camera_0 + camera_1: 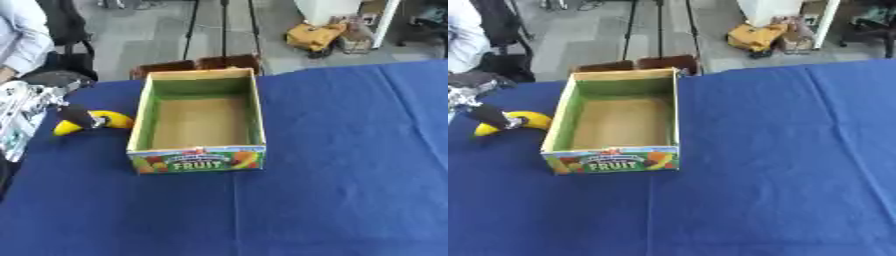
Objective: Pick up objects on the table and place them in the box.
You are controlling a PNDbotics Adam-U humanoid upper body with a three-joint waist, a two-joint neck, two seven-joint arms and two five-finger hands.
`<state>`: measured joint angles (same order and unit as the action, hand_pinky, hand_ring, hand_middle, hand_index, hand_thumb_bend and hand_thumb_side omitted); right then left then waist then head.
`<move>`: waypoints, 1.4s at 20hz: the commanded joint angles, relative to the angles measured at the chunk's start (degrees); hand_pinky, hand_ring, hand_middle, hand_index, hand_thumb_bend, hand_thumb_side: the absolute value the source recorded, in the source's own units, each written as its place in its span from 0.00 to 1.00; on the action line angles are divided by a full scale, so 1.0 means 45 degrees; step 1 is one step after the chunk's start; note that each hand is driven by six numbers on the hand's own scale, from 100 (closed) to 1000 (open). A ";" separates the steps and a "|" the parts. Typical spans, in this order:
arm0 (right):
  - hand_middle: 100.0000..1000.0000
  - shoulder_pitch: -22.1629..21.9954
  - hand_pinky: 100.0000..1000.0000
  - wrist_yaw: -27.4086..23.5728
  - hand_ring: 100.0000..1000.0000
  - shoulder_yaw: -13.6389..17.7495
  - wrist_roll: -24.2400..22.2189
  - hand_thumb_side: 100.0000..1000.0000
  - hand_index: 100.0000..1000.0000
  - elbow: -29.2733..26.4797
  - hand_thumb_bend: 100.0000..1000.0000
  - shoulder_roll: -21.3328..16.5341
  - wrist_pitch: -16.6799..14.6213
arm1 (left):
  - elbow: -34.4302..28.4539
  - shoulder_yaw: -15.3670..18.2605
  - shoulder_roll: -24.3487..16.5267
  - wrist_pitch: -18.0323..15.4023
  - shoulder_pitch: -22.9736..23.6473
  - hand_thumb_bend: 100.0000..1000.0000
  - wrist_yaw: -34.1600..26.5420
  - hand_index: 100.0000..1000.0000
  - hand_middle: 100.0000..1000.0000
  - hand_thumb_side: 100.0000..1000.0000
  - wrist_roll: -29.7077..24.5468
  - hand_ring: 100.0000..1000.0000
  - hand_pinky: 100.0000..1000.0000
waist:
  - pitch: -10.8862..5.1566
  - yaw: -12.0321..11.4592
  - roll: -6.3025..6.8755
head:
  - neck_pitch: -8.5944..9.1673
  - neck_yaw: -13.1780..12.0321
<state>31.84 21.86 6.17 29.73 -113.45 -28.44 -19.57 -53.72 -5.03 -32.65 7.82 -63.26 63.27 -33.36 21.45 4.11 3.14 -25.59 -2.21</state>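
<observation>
At far left, left hand (74, 118) is open over the banana (103, 121) on the blue worktop (350, 175); box (198, 159) is sitting just right of the hand, nothing inside.

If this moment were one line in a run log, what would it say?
left hand: open over banana, left of box | box: empty, on blue table | right hand: out of view | stage: picking up

Deep blue cloth table cover (350, 175). Open cardboard box (199, 154): tan floor, green inner walls, multicolour fruit print with white "FRUIT" lettering on front. Curved yellow banana (112, 120), centre left. Black-and-silver robot left hand (77, 116) over it.
</observation>
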 commanded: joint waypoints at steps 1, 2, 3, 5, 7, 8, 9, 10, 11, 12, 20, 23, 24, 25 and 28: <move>0.55 0.0204 0.62 -0.0073 0.66 0.0170 0.0092 1.00 0.68 -0.0253 0.00 -0.0359 0.0067 | 0.0167 0.0306 -0.0367 0.0045 -0.0407 0.36 0.0088 0.91 0.84 0.40 -0.0101 0.89 0.83 | 0.0028 0.0074 0.0192 | 0.0209 -0.0177; 0.55 0.0205 0.62 -0.0070 0.66 0.0173 0.0106 1.00 0.68 -0.0253 0.00 -0.0365 0.0074 | 0.0211 0.0332 -0.0377 0.0032 -0.0428 0.36 0.0090 0.91 0.84 0.40 -0.0124 0.89 0.83 | 0.0041 0.0088 0.0196 | 0.0220 -0.0194; 0.55 0.0205 0.62 -0.0067 0.66 0.0174 0.0115 1.00 0.68 -0.0253 0.00 -0.0368 0.0079 | 0.0236 0.0347 -0.0382 0.0021 -0.0440 0.36 0.0095 0.91 0.84 0.40 -0.0137 0.89 0.83 | 0.0048 0.0094 0.0199 | 0.0225 -0.0202; 0.55 0.0205 0.62 -0.0062 0.66 0.0173 0.0124 1.00 0.68 -0.0253 0.00 -0.0370 0.0083 | 0.0257 0.0362 -0.0385 0.0007 -0.0449 0.36 0.0104 0.91 0.84 0.40 -0.0146 0.89 0.83 | 0.0052 0.0099 0.0200 | 0.0229 -0.0208; 0.54 0.0183 0.62 -0.0062 0.66 0.0179 0.0126 1.00 0.68 -0.0253 0.00 -0.0381 0.0098 | 0.0287 0.0382 -0.0408 0.0014 -0.0454 0.18 0.0122 0.99 0.90 0.32 -0.0160 0.90 0.83 | 0.0076 0.0118 0.0206 | 0.0229 -0.0267; 0.54 0.0140 0.62 -0.0071 0.66 0.0215 0.0139 1.00 0.68 -0.0253 0.00 -0.0424 0.0127 | 0.0363 0.0435 -0.0527 0.0074 -0.0515 0.16 0.0202 0.99 0.90 0.31 -0.0220 0.90 0.83 | 0.0197 0.0166 0.0220 | 0.0303 -0.0401; 0.54 0.0136 0.62 -0.0084 0.66 0.0246 0.0158 1.00 0.68 -0.0253 0.00 -0.0461 0.0139 | 0.0419 0.0474 -0.0624 0.0107 -0.0585 0.12 0.0296 0.98 0.91 0.29 -0.0297 0.90 0.83 | 0.0293 0.0194 0.0227 | 0.0371 -0.0481; 0.54 0.0140 0.62 -0.0097 0.66 0.0260 0.0165 1.00 0.68 -0.0253 0.00 -0.0486 0.0146 | 0.0448 0.0503 -0.0688 0.0126 -0.0634 0.09 0.0396 0.98 0.91 0.27 -0.0359 0.90 0.83 | 0.0358 0.0206 0.0229 | 0.0422 -0.0528; 0.54 0.0147 0.62 -0.0107 0.66 0.0267 0.0165 1.00 0.67 -0.0253 0.00 -0.0502 0.0151 | 0.0459 0.0530 -0.0723 0.0137 -0.0662 0.04 0.0482 0.99 0.92 0.25 -0.0400 0.90 0.83 | 0.0400 0.0216 0.0231 | 0.0462 -0.0558; 0.54 0.0156 0.62 -0.0118 0.66 0.0270 0.0160 1.00 0.67 -0.0253 0.00 -0.0516 0.0152 | 0.0475 0.0559 -0.0752 0.0157 -0.0680 0.04 0.0566 0.99 0.92 0.25 -0.0430 0.91 0.83 | 0.0440 0.0228 0.0235 | 0.0511 -0.0587; 0.53 0.0150 0.62 -0.0180 0.65 0.0332 0.0183 1.00 0.67 -0.0253 0.00 -0.0578 0.0203 | 0.0707 0.0710 -0.0812 0.0151 -0.0749 0.00 0.0881 0.99 0.94 0.22 -0.0717 0.90 0.83 | 0.0703 0.0299 0.0275 | 0.0776 -0.0683; 0.53 0.0138 0.62 -0.0199 0.65 0.0356 0.0199 1.00 0.67 -0.0253 0.00 -0.0608 0.0220 | 0.0748 0.0750 -0.0850 0.0162 -0.0801 0.02 0.0865 0.99 0.94 0.23 -0.0816 0.91 0.83 | 0.0797 0.0283 0.0266 | 0.0802 -0.0711; 0.53 0.0140 0.62 -0.0205 0.65 0.0360 0.0198 1.00 0.67 -0.0253 0.00 -0.0615 0.0222 | 0.0760 0.0757 -0.0859 0.0162 -0.0818 0.06 0.0852 1.00 0.95 0.24 -0.0864 0.91 0.83 | 0.0824 0.0271 0.0266 | 0.0812 -0.0725; 0.53 0.0143 0.62 -0.0210 0.65 0.0362 0.0196 1.00 0.67 -0.0253 0.00 -0.0621 0.0224 | 0.0768 0.0760 -0.0871 0.0158 -0.0831 0.10 0.0842 1.00 0.95 0.25 -0.0914 0.91 0.83 | 0.0844 0.0262 0.0267 | 0.0822 -0.0737; 0.53 0.0172 0.62 -0.0233 0.65 0.0352 0.0174 1.00 0.67 -0.0253 0.00 -0.0640 0.0217 | 0.0751 0.0747 -0.0938 0.0144 -0.0865 0.15 0.1051 1.00 0.95 0.26 -0.0970 0.91 0.83 | 0.0931 0.0248 0.0276 | 0.0889 -0.0797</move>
<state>31.85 21.48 7.12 30.57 -113.45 -29.52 -18.70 -49.85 -2.21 -34.29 8.45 -65.65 67.47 -37.48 26.01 5.30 3.78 -22.48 -5.52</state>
